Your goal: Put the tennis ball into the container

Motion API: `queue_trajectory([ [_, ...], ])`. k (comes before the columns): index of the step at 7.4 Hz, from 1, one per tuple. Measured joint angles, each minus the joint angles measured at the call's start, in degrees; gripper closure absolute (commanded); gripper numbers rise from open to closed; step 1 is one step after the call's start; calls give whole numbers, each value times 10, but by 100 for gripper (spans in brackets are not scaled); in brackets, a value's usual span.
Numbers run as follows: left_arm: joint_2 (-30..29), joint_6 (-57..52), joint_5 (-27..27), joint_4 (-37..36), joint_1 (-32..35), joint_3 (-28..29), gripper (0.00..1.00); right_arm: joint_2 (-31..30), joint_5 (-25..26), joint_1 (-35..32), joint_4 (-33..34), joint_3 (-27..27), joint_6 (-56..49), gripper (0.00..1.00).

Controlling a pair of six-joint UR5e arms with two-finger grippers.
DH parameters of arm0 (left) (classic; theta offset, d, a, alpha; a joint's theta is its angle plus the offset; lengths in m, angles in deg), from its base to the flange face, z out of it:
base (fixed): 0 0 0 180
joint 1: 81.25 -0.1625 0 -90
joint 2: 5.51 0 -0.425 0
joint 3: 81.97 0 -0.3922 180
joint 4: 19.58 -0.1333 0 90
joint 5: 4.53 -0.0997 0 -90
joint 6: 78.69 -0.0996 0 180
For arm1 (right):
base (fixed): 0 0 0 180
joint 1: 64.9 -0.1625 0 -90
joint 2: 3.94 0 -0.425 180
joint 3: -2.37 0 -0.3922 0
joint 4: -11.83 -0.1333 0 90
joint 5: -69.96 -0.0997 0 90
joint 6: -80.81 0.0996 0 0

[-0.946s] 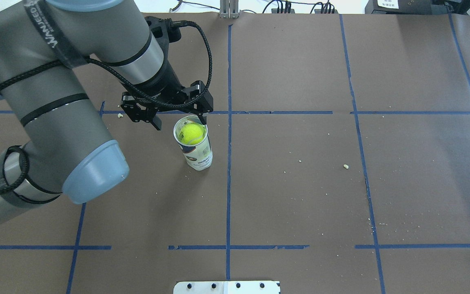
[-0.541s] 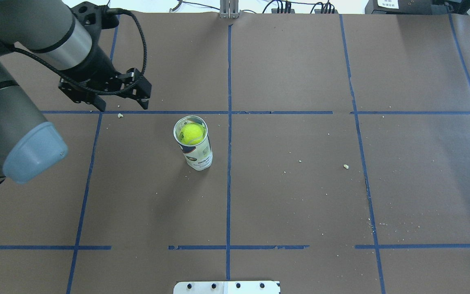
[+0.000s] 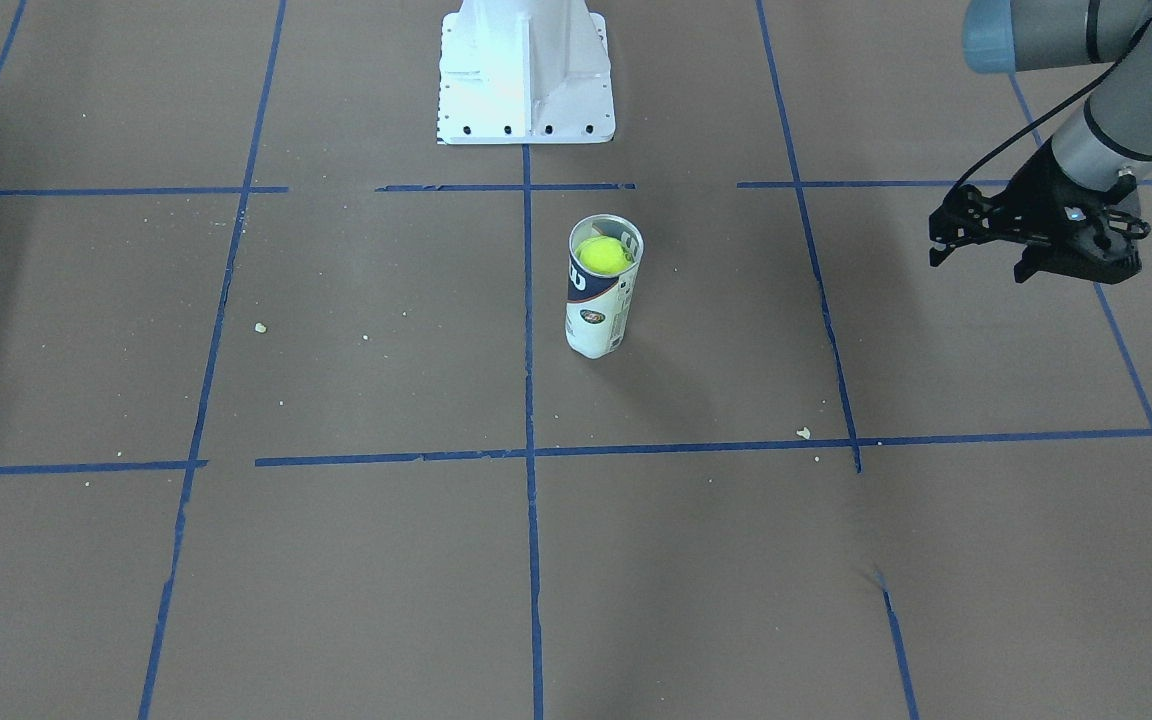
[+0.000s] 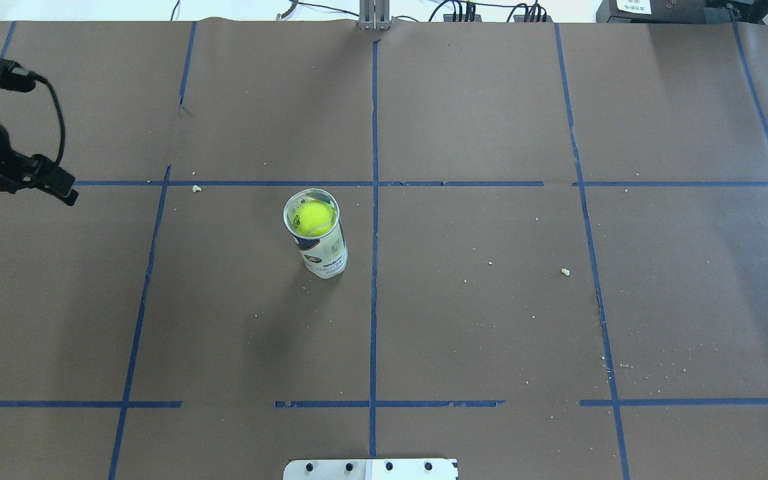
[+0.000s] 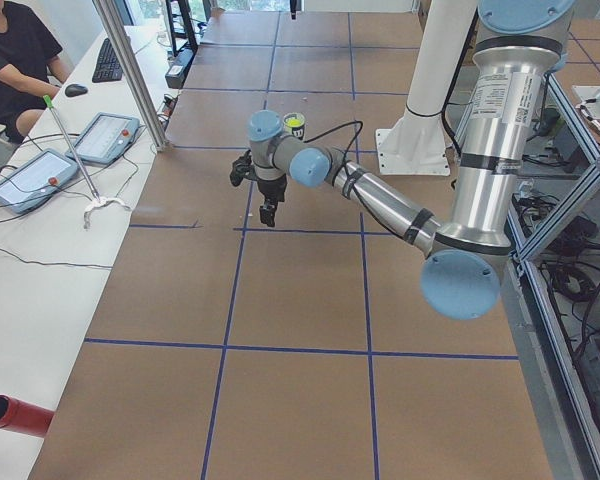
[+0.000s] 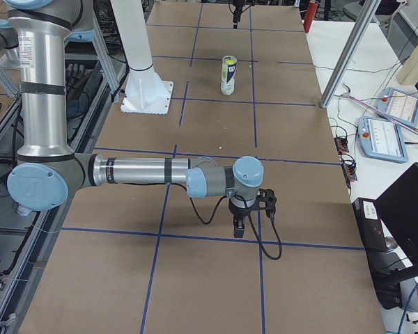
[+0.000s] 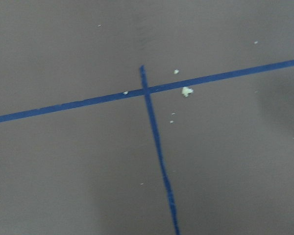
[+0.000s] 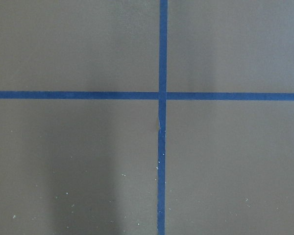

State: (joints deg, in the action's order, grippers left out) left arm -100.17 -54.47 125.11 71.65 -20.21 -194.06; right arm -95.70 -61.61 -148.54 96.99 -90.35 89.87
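Note:
The container, a clear tube with a navy-and-white label, stands upright near the table's middle. The yellow-green tennis ball sits inside it just below the rim, also seen as the tennis ball within the container. My left gripper hangs open and empty well off to the tube's side, above the brown paper; in the overhead view only part of it shows at the left edge. My right gripper shows in the exterior right view and at the top edge of the left view, far from the tube; I cannot tell its state.
The white robot base stands behind the tube. Blue tape lines grid the brown paper, with small crumbs scattered. An operator and tablets sit beside the table; a red cylinder lies at its corner.
My left arm has drawn back from beside the tube's rim, sweeping left to the overhead view's left edge. The ball and tube have not moved.

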Motion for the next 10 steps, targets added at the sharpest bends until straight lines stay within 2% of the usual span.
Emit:
queue_trajectory([
  [2, 74, -52, -1, 126, 23, 41, 0, 0, 0, 0, 0, 0, 0, 0],
  [3, 102, -94, -3, 157, 67, 65, 0, 0, 0, 0, 0, 0, 0, 0],
  [6, 138, -200, -5, 169, 221, 154, 0, 0, 0, 0, 0, 0, 0, 0],
  [8, 137, -206, -3, 164, 252, 183, 0, 0, 0, 0, 0, 0, 0, 0],
  [10, 114, -183, -1, 143, 257, 185, 0, 0, 0, 0, 0, 0, 0, 0],
])
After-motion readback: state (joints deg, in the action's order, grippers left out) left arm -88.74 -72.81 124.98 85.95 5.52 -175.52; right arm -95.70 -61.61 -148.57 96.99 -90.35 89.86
